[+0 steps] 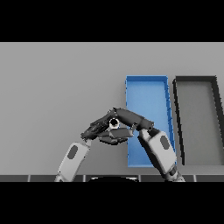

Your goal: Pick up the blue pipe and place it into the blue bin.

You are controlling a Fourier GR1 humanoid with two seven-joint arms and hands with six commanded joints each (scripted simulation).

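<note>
Meeting over the pipe, just left of the blue bin

Head view: the left hand [97, 127] and right hand [131, 119] come together at one spot on the grey tabletop [57, 87], and between them shows a small pale ring with a dark hole, which I take to be the end of the blue pipe [114, 123] (no blue of it shows, so its long axis seems to point up toward the camera). The right hand's dark fingers curl round it; the left hand's fingers lie long and nearly straight beside it. The blue bin [147, 79], a smooth, shallow, long rectangular tray, lies just to the right, its left wall passing under the right hand. A dark grey bin [195, 79] of like shape stands farther right.
</note>
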